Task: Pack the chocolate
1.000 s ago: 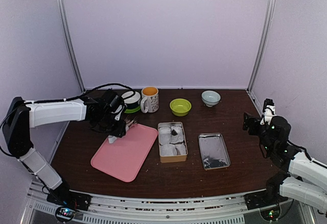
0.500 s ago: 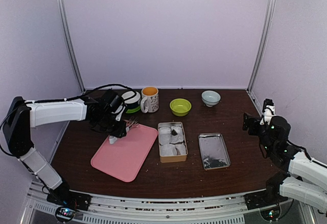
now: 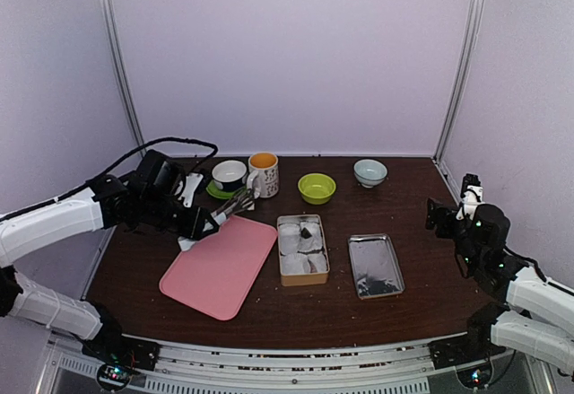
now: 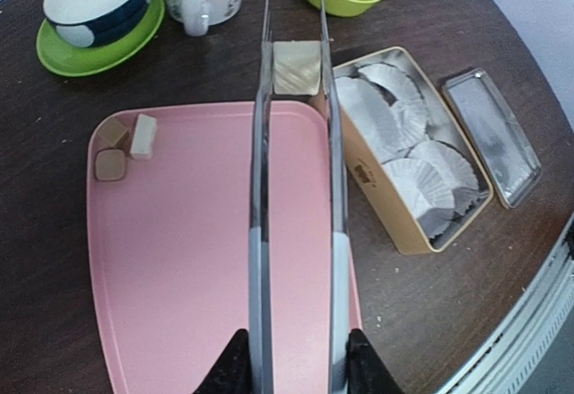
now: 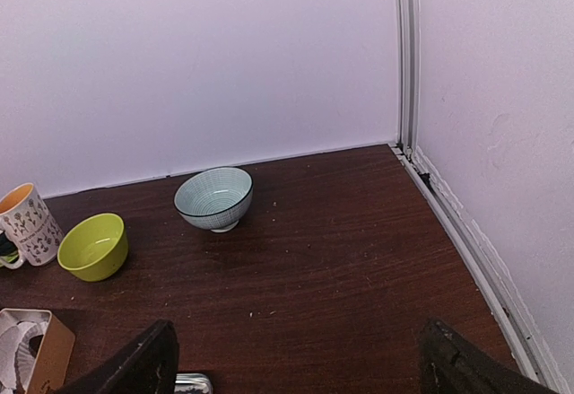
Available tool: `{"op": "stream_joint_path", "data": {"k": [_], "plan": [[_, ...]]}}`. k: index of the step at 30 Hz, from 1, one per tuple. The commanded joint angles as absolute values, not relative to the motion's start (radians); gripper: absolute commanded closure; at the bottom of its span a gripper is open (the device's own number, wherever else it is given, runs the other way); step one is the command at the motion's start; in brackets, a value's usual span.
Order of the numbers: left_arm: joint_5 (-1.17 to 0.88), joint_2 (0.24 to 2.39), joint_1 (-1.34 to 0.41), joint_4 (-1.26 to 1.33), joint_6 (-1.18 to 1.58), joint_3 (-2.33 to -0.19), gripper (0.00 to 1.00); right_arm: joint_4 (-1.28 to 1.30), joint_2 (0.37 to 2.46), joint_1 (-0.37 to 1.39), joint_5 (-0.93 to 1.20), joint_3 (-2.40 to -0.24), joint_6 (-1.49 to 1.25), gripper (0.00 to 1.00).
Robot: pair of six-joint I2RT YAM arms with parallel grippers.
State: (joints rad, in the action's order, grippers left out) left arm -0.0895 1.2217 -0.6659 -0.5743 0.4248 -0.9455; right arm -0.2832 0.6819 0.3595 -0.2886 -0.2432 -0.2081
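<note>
Left gripper [image 4: 299, 372], clamped on the tongs [image 4: 260, 188], has swung from the pink tray [image 4: 179, 277] toward the tin [image 4: 372, 188] with a whitish chocolate [image 4: 298, 66] pinched at their tips; right gripper [image 5: 300, 372] idles spread.

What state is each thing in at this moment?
Tin: open, paper cups inside.
Lid: off, lying beside the tin.
Tongs: squeezed on one pale chocolate.
Left tool: shut on the tongs.
Right tool: open, empty.
Tray: three chocolates at one corner.
Green bowl: empty.
</note>
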Motion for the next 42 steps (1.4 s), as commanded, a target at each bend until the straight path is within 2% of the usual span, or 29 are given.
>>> {"op": "stream_joint_path", "data": {"k": [1, 15, 24, 33, 42], "plan": [[-0.189, 1.147, -0.709, -0.435, 0.419, -0.915, 0.72, -0.285, 0.683, 0.356, -0.286, -0.263, -0.199, 0.07], [-0.204, 1.286, -0.901, -0.388, 0.359, -0.967, 0.72, -0.282, 0.678, 0.356, -0.283, -0.261, -0.198, 0.07], [-0.142, 1.414, -0.926, -0.414, 0.346, -1.008, 0.73, -0.277, 0.696, 0.356, -0.283, -0.273, -0.199, 0.07], [-0.006, 1.437, -0.927, -0.422, 0.352, -1.032, 0.74, -0.279, 0.698, 0.356, -0.283, -0.272, -0.198, 0.07], [0.078, 1.564, -0.927, -0.513, 0.306, -1.151, 0.74, -0.281, 0.685, 0.356, -0.285, -0.265, -0.201, 0.07]]}}
